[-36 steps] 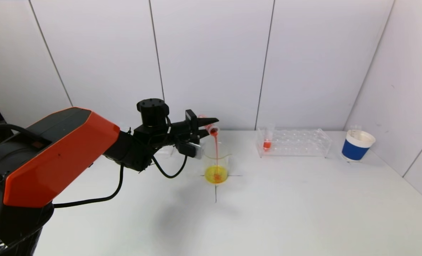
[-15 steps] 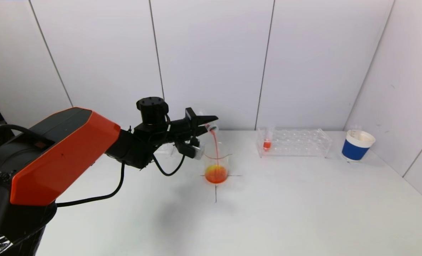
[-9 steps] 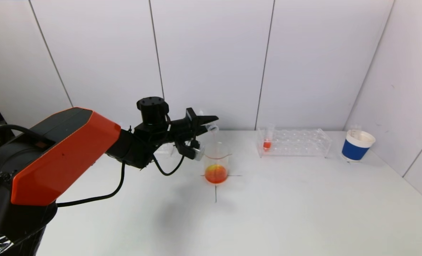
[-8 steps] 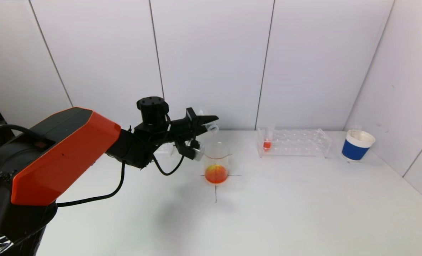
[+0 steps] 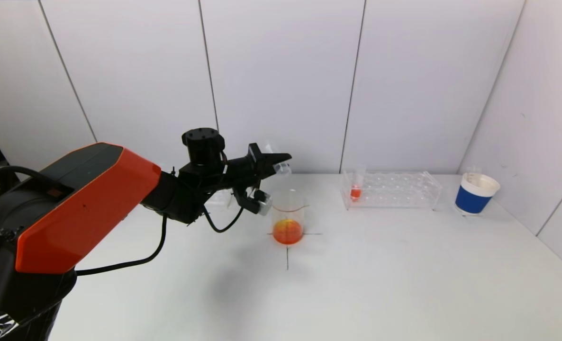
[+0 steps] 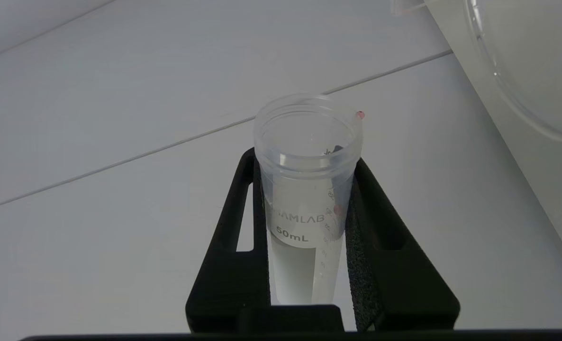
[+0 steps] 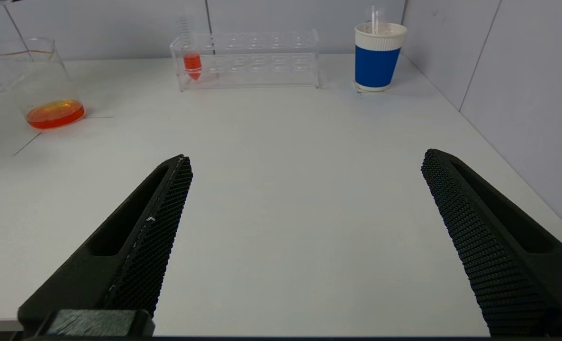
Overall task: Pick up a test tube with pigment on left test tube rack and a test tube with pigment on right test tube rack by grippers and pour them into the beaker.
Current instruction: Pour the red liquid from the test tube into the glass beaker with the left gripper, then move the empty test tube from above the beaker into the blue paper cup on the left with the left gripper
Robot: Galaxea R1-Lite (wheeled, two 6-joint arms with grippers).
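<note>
My left gripper (image 5: 281, 160) is shut on a clear 50 mL test tube (image 6: 304, 199), held tilted just above and behind the beaker (image 5: 288, 220). The tube looks empty apart from a red drop at its lip. Orange-red liquid lies in the bottom of the beaker (image 7: 49, 94). The right test tube rack (image 5: 390, 190) is clear plastic and holds one tube with red pigment (image 5: 356, 188) at its left end. My left arm hides most of the left test tube rack. My right gripper (image 7: 308, 157) hovers open over bare table, near the front, with nothing between its fingers.
A blue and white paper cup (image 5: 475, 193) with a stirrer stands at the back right, beyond the rack. A black cross is marked on the table (image 5: 357, 284) under the beaker. Wall panels close off the back and the right side.
The red stream from the tube into the beaker has stopped. The beaker's liquid has gone from yellow to orange-red. My left gripper has lifted the tube's mouth slightly.
</note>
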